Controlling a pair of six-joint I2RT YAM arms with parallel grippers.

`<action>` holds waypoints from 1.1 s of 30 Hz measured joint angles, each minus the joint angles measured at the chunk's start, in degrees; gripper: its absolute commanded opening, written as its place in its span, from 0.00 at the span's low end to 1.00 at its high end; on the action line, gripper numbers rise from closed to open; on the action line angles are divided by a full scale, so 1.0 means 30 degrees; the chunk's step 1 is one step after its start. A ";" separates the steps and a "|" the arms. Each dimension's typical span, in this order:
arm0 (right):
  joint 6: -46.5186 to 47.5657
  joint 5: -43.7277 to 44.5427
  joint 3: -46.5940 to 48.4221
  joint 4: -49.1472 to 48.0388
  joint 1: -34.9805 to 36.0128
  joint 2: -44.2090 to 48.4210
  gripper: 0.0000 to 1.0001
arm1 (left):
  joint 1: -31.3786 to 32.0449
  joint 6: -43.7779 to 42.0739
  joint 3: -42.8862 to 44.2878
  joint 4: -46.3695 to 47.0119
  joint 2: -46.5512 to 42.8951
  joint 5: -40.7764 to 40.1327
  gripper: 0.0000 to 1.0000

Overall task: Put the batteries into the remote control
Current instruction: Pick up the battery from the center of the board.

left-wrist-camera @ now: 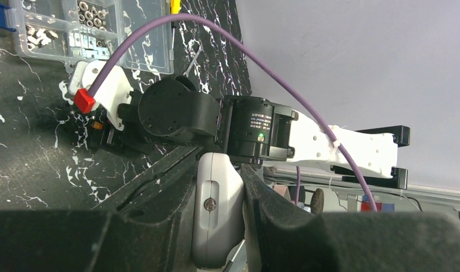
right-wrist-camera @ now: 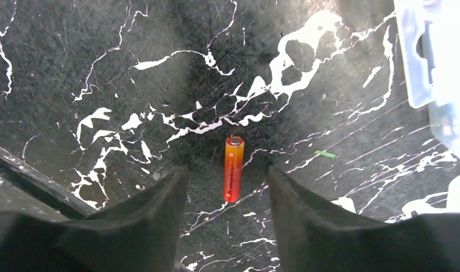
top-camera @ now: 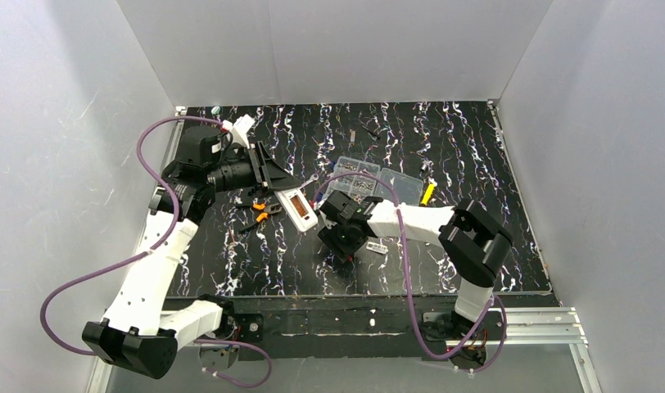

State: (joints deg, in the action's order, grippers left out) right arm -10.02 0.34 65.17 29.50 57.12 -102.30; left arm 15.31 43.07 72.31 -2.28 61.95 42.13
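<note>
The left tool [left-wrist-camera: 219, 175] is clamped on the white remote control [left-wrist-camera: 216, 209], which sits just left of centre in the overhead view with its brownish recess facing up. The right tool [right-wrist-camera: 226, 170] hangs over the bench [right-wrist-camera: 103, 68] with its jaws apart. An orange battery [right-wrist-camera: 233, 169] lies between them, touching neither.

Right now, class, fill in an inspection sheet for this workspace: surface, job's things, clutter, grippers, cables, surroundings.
Surface: black table with white marbling.
Job's things: remote control held off the table, brownish recess facing up; orange battery lying on the table.
Clutter: clear compartment box, orange-handled tool, yellow item.
Grippers: left gripper shut on the remote control; right gripper open, fingers either side of the battery, not touching.
Cables: purple cable looping along each arm.
Surroundings: white walls on three sides.
</note>
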 measured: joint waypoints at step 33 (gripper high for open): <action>-0.0765 0.1829 -0.2047 -0.1355 0.0379 0.1479 0.20 | -0.0051 -0.0554 0.0714 -0.0204 0.0299 -0.0357 0.00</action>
State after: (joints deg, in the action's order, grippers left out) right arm -12.32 5.82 59.02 25.43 58.26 -97.86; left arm 15.16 41.41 74.46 -2.90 62.85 41.06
